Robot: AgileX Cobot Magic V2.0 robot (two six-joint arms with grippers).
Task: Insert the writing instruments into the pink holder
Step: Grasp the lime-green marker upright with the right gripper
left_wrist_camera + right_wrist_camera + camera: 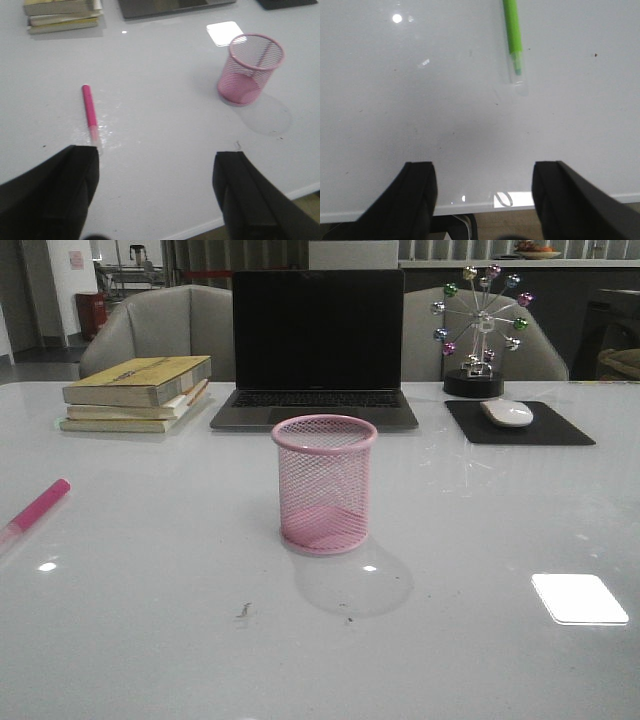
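Glossy white bench (150,640) carries the empty pink holder (324,483) mid-surface. Both tools gape wide, holding nothing: left tool (156,192) still well away from the pink marker (89,107), right tool (484,192) facing the green marker (513,35). Round markers may roll away if nudged.

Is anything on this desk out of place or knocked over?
Only the two markers. The pink marker lies flat near the table's left edge, and a green marker lies flat in the right wrist view, both outside the pink mesh cup, which stands upright and empty. Nothing looks spilled or damaged.
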